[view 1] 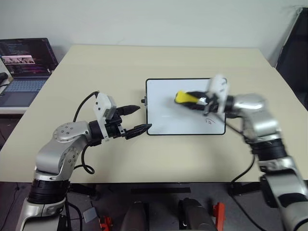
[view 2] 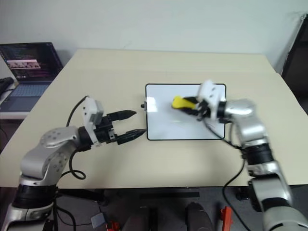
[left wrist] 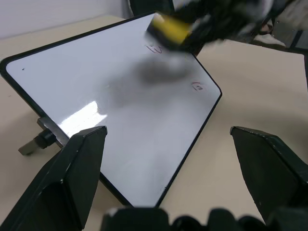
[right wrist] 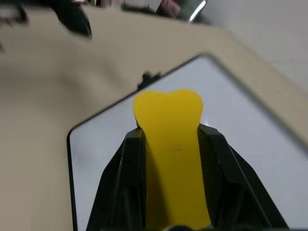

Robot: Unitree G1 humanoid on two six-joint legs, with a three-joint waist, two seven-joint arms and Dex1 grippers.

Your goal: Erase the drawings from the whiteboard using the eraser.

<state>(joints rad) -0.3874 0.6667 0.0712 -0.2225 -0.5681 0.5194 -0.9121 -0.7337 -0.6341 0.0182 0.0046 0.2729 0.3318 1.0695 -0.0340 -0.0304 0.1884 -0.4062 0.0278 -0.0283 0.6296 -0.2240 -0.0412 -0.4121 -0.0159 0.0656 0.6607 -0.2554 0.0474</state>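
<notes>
The right gripper (view 1: pixel 192 98) looks smeared in the head views, so its fingers are hard to make out there. Its own wrist view is clearer: two black fingers (right wrist: pixel 126 178) squeeze the yellow eraser (right wrist: pixel 172 159) from both sides, and the yellow tip sticks out past them. In the left eye view the eraser sits above the middle of the whiteboard (view 1: pixel 168 115), slightly toward the top. The pictures do not tell if it touches the board.

The drawings (left wrist: pixel 197 86) are thin and small. Two little red scribbles show in the left wrist view, one partly hidden under the blurry eraser. In the left eye view one faint mark sits near the board's lower right corner.

The left gripper (view 1: pixel 137 120) is spread wide with nothing in it, just by the board's lower left corner. Its lower fingertip (view 1: pixel 144 128) reaches the black frame there.

The board lies in the middle of the table (view 1: pixel 96 67), with lots of bare room all around. A laptop (view 1: pixel 24 67) is cut off at the upper left edge of the frame.
</notes>
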